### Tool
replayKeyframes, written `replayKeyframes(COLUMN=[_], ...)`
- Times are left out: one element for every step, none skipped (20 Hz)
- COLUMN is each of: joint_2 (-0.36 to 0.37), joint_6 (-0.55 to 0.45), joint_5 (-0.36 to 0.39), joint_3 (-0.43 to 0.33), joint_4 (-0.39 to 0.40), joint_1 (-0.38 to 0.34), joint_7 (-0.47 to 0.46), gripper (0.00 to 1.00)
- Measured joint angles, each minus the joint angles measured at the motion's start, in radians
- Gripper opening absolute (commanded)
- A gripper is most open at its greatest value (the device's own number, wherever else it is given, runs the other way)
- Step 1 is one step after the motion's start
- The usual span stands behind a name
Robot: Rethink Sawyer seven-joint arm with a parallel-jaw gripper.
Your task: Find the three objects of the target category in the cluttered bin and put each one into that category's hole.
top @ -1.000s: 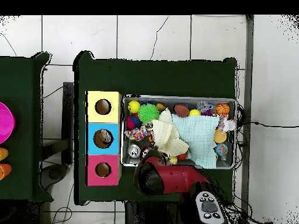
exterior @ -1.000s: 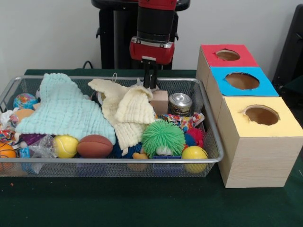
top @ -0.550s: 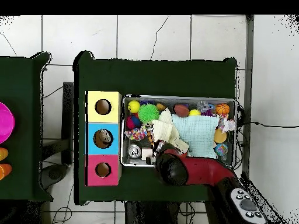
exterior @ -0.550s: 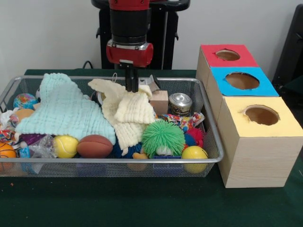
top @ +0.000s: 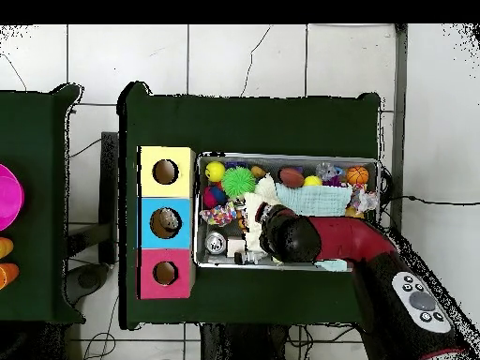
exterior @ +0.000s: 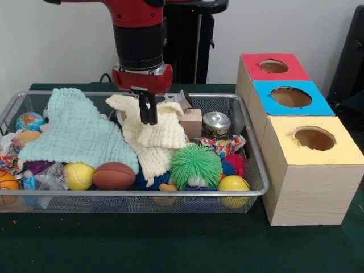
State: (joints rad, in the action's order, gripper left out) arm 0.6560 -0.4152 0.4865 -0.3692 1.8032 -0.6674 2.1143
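Observation:
My gripper (exterior: 148, 116) hangs over the middle of the wire bin (exterior: 136, 193), its two black fingers close together with the tips at the top fold of a cream cloth (exterior: 153, 136). I cannot tell whether any cloth is pinched between them. A mint cloth (exterior: 77, 133) covers the bin's left part. Around the cloths lie a green spiky ball (exterior: 195, 165), two yellow balls (exterior: 78, 176) (exterior: 234, 184), a brown football (exterior: 114, 176), a silver can (exterior: 216, 124) and a wooden block (exterior: 191, 122). In the overhead view the arm (top: 309, 239) hides the gripper.
Three boxes with round holes stand in a row right of the bin: red (exterior: 273, 67), blue (exterior: 291, 98) and yellow (exterior: 314, 140). An orange basketball (exterior: 7, 182) and small toys fill the bin's left end. The pedestal (exterior: 182, 51) rises behind the bin.
The arm has swung leftward along the bin's back, bringing the gripper from beside the wooden block onto the cream cloth. The fingers look unchanged and the objects lie as before.

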Motion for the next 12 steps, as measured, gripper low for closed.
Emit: replayKeyframes(joint_2=[-0.002, -0.003, -0.004, -0.004, -0.004, -0.004, -0.004, -0.004, -0.004, -0.004, -0.004, -0.004], joint_6=[-0.002, -0.002, -0.002, -0.002, -0.002, -0.002, -0.002, -0.002, -0.002, -0.002, -0.003, -0.002], joint_5=[0.005, 0.01, 0.015, 0.021, 0.024, 0.028, 0.032, 0.033, 0.033, 0.033, 0.033, 0.033], joint_3=[-0.009, -0.017, -0.025, -0.032, -0.039, -0.044, -0.049, -0.049, -0.049, -0.049, -0.049, -0.049], joint_4=[-0.01, -0.02, -0.028, -0.036, -0.043, -0.051, -0.059, -0.06, -0.06, -0.061, -0.062, -0.062], joint_1=[0.003, 0.006, 0.01, 0.013, 0.017, 0.027, 0.036, 0.037, 0.039, 0.041, 0.047, 0.048], joint_7=[0.0, 0.0, 0.0, 0.0, 0.0, 0.0, 0.0, 0.0, 0.0, 0.0, 0.0, 0.0], gripper=[0.0, 0.0, 0.0, 0.0, 0.0, 0.0, 1.0, 1.0, 1.0, 1.0, 1.0, 1.0])
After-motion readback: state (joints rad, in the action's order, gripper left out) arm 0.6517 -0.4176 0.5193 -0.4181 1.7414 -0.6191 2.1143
